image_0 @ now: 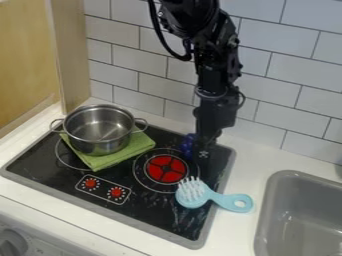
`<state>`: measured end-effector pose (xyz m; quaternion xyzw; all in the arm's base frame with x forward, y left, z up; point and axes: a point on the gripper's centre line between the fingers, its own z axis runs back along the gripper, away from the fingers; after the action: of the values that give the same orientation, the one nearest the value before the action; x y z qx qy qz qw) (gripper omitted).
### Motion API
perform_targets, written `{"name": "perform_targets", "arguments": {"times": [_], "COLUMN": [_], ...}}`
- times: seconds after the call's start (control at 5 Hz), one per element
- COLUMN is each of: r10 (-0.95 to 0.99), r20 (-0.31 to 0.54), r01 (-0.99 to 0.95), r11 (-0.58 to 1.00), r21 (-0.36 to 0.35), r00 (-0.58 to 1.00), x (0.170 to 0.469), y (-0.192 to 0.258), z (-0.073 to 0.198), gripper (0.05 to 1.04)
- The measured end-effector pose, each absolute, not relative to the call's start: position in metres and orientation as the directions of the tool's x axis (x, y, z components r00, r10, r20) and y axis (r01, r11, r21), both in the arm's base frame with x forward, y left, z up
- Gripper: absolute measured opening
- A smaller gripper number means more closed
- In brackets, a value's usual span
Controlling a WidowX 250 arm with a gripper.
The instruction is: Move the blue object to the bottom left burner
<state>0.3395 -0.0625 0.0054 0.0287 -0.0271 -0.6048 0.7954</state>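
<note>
The black gripper [202, 152] hangs straight down over the back right part of the black stovetop [157, 215]. Right against its left side is a dark blue object [188, 146], partly covered by the gripper; whether it is held cannot be told. A light blue brush [192, 194] lies bristles up at the stove's right edge, its looped handle over the white counter. One burner, with a red centre [165, 168], is just left of and in front of the gripper. Another burner ring [60, 156] shows at the left, partly under a green cloth.
A metal pot [100, 131] stands on the green cloth [115, 158] at the back left of the stove. Two red knobs [116, 192] are near the front edge. A grey sink [294, 220] is at the right, and a tiled wall [280, 85] rises behind.
</note>
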Motion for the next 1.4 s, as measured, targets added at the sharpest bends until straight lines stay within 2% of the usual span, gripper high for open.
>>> {"name": "perform_targets", "arguments": {"times": [0.2,0.4,0.6,1.0,1.4], "r10": [-0.963,-0.960,-0.938,-0.871,-0.738], "r20": [0.003,-0.034,-0.074,-0.122,-0.136], "r01": [0.958,0.949,0.926,0.862,0.739], "r11": [0.268,0.270,0.319,0.435,0.609], "r21": [0.104,0.161,0.200,0.261,0.290], "r00": [0.269,0.279,0.339,0.476,0.661], "x": [0.336,0.336,0.320,0.257,0.217], "y": [-0.059,-0.052,-0.039,0.016,0.094], "z": [0.019,0.044,0.068,0.101,0.101], "gripper": [0.718,0.718,0.718,0.718,0.717]}}
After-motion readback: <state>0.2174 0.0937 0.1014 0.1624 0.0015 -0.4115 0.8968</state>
